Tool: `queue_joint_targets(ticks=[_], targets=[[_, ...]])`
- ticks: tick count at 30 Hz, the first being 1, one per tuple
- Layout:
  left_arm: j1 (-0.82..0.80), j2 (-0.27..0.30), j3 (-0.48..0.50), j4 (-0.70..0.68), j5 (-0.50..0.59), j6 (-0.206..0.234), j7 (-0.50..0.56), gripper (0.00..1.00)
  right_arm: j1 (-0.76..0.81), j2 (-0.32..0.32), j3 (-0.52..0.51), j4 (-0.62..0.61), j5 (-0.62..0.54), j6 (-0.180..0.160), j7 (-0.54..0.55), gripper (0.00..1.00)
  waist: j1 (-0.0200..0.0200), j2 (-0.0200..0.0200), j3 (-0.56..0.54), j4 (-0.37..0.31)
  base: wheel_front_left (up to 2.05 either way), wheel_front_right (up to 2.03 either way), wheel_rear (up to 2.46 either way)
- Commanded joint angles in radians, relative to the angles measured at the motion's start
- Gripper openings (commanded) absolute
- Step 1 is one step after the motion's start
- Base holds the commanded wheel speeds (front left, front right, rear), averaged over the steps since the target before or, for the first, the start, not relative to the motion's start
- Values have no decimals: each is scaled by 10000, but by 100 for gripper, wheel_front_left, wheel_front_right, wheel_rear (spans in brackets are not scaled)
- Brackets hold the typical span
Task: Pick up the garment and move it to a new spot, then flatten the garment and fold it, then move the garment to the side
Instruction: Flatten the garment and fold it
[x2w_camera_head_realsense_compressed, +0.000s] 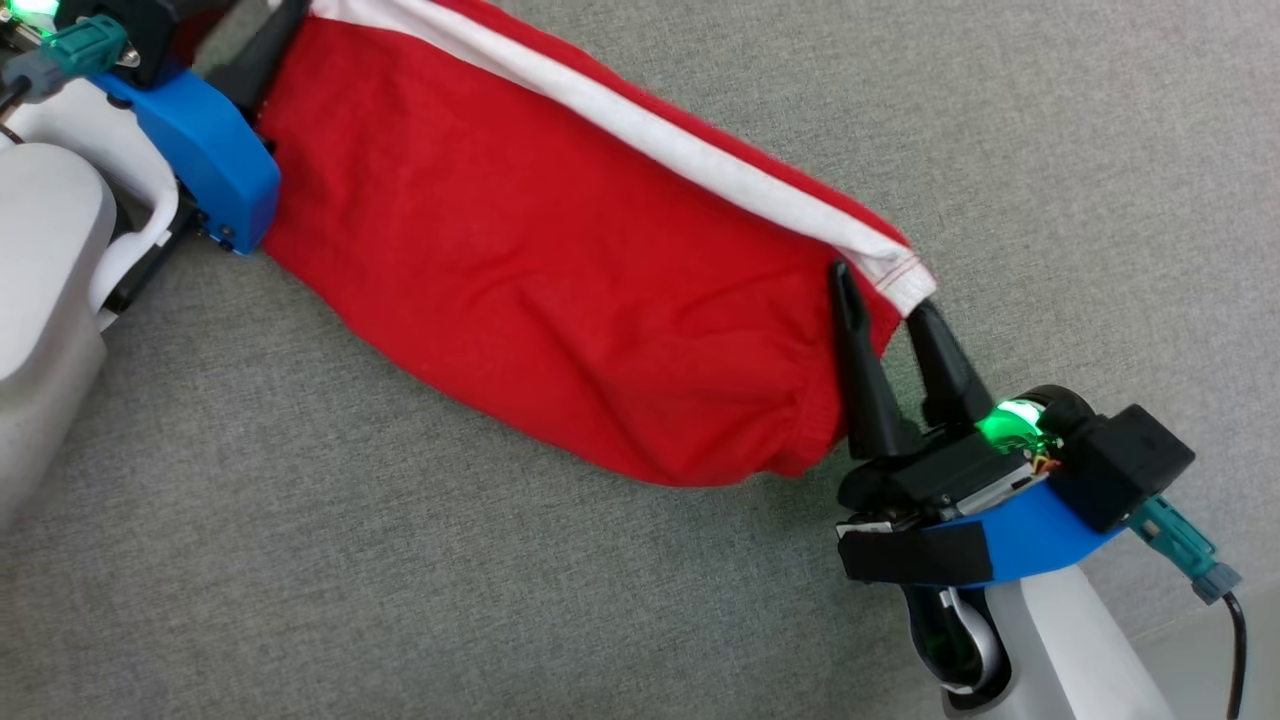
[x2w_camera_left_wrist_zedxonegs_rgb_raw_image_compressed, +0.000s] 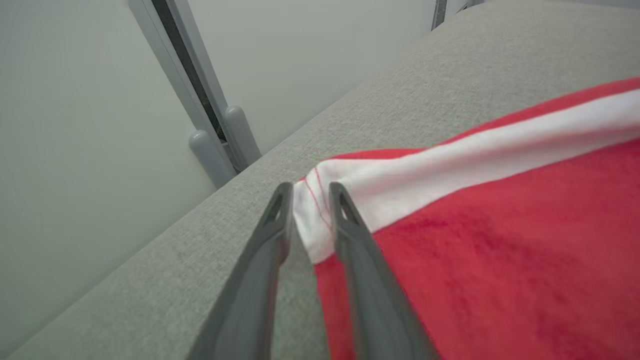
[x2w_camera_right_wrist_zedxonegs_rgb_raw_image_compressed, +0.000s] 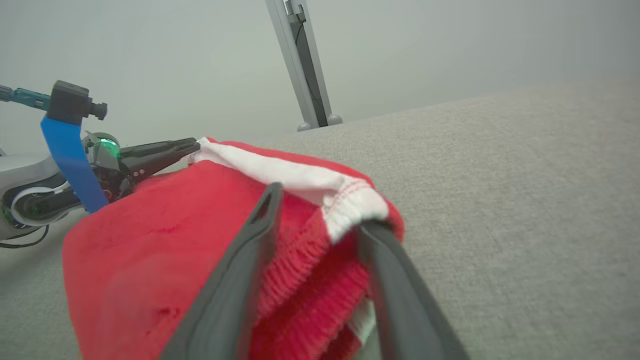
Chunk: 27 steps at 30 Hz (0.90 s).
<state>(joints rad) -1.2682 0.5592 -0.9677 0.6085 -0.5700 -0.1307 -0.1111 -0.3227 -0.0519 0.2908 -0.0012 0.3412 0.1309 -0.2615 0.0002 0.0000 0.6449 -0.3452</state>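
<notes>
Apparently the flatten-and-fold step is in hand: the red garment (x2w_camera_head_realsense_compressed: 520, 250) lies stretched in a long band on the grey table (x2w_camera_head_realsense_compressed: 400, 600), with its white stripe (x2w_camera_head_realsense_compressed: 650, 130) along the far edge and one tool at each end.

The right tool (x2w_camera_head_realsense_compressed: 880, 290) has its fingers clearly apart, straddling the hemmed end with the cloth loose between them, so it grips nothing. The left tool (x2w_camera_left_wrist_zedxonegs_rgb_raw_image_compressed: 310, 192) has its fingers only narrowly parted, with the white corner between them; I cannot tell whether it pinches that corner or merely brackets it.

My guess is that the next move needs both tools to draw back along their own fingers without snagging the hems, and then to take a fresh hold for another fold or for the shift to the side.

The head view gives the whole lie of the cloth and its smooth top. The right wrist view adds stacked ribbed layers at the near end, which suggests a fold is already made. The left wrist view shows how near the far table edge the corner sits.
</notes>
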Motion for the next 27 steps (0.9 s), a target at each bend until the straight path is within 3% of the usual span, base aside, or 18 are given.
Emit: queue_joint_targets(ticks=[1, 16, 22, 27], targets=[[-134, 27, -64, 166, -123, 13, -272, 100, 142, 17, -183, -16, 37, -3, -52, 100, -2, 0, -97, 66, 0, 0, 0], [381, 179, -380, 517, -1059, 12, -1153, 100, 2282, 19, -2392, -1920, -1343, -3, -51, 100, -2, 0, -899, 285, 0, 0, 0], [658, 389, -925, -41, -2017, 10, -485, 100, 2500, 19, -2507, -2269, -1536, -3, -30, 100, -2, 0, -978, 462, 0, 0, 0], [879, 858, -1561, -651, -3388, 12, 934, 100, 2366, 18, -2474, -2307, -1592, -3, -30, 100, -2, 0, -973, 516, 0, 0, 0]])
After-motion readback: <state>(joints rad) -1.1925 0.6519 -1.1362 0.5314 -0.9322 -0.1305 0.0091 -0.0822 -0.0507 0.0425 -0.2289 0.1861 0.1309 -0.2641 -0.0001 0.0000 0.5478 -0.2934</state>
